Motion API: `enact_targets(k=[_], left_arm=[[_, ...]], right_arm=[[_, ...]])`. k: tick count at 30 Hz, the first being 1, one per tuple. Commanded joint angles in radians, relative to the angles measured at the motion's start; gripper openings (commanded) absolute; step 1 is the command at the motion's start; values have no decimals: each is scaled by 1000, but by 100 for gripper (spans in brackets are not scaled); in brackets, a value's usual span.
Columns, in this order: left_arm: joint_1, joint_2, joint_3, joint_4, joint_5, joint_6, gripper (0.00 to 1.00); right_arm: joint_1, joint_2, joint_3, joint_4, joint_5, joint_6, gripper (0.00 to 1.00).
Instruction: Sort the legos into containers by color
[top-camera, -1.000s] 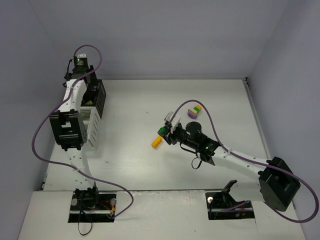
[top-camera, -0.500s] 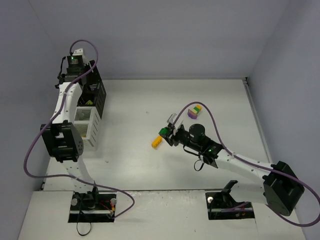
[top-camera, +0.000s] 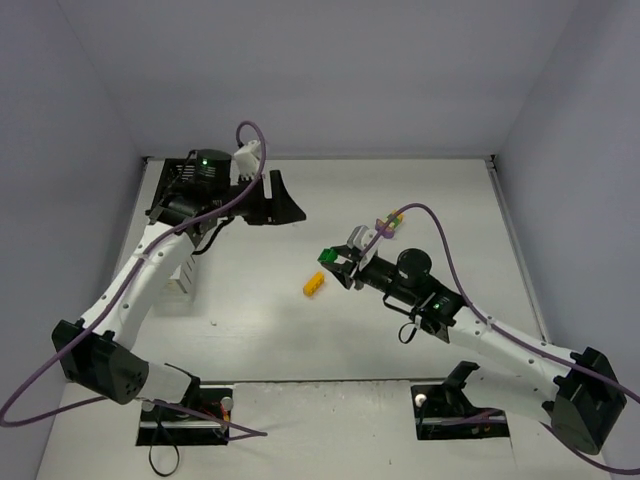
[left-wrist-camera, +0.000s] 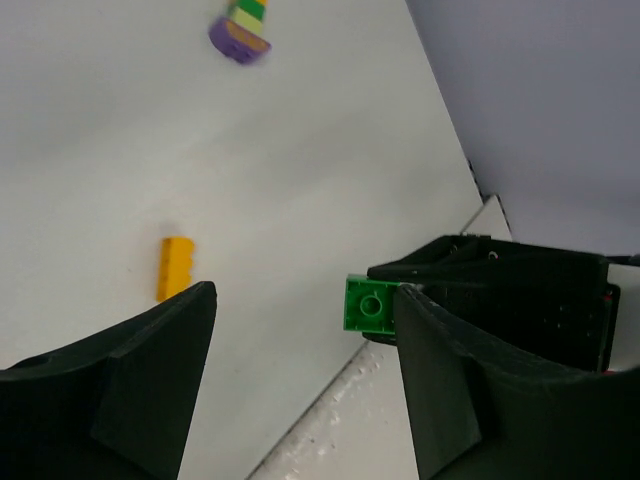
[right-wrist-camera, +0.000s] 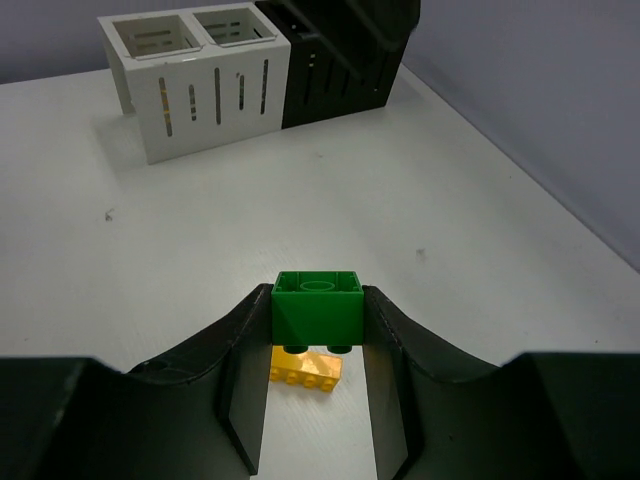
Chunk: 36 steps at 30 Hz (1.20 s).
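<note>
My right gripper (top-camera: 336, 262) is shut on a dark green lego (top-camera: 327, 255) and holds it above the table; in the right wrist view the brick (right-wrist-camera: 318, 306) sits between the two fingers. A yellow-orange lego (top-camera: 314, 284) lies on the table just below it, and shows in the right wrist view (right-wrist-camera: 305, 368) too. A small stack of purple, yellow and light green legos (top-camera: 389, 223) lies further right. My left gripper (top-camera: 287, 205) is open and empty, out over the table's back middle. The joined white containers (top-camera: 181, 271) and the black container (right-wrist-camera: 333, 72) stand at the left.
The left wrist view shows the yellow lego (left-wrist-camera: 175, 268), the purple stack (left-wrist-camera: 241, 30) and the green brick (left-wrist-camera: 367, 304) in the right gripper's black fingers. The left arm's forearm (top-camera: 150, 265) crosses over the bins. Grey walls close in the table.
The left arm has swung from above the bins out to the right over the table. The right gripper has kept the green brick and risen slightly.
</note>
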<state>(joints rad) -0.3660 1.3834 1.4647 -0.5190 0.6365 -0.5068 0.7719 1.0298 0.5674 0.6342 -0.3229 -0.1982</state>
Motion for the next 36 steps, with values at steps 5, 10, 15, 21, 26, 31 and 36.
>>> enact_targets(k=[5, 10, 15, 21, 26, 31, 36], left_arm=[[-135, -18, -15, 54, 164, -81, 65], [-174, -17, -38, 39, 161, -67, 65], [-195, 9, -46, 14, 180, -55, 65], [-208, 52, -20, -35, 154, -21, 62], [-220, 91, -6, -44, 151, -13, 56], [-223, 106, -9, -30, 134, -13, 35], [-221, 88, -1, -30, 85, 5, 13]], right_arm=[[1, -28, 100, -8, -65, -56, 2], [3, -16, 134, -41, -91, -87, 3], [1, 3, 157, -67, -104, -127, 4], [1, 30, 184, -85, -116, -150, 5], [1, 39, 193, -85, -111, -155, 5], [1, 41, 193, -90, -105, -156, 5], [1, 52, 178, -85, -87, -150, 9]])
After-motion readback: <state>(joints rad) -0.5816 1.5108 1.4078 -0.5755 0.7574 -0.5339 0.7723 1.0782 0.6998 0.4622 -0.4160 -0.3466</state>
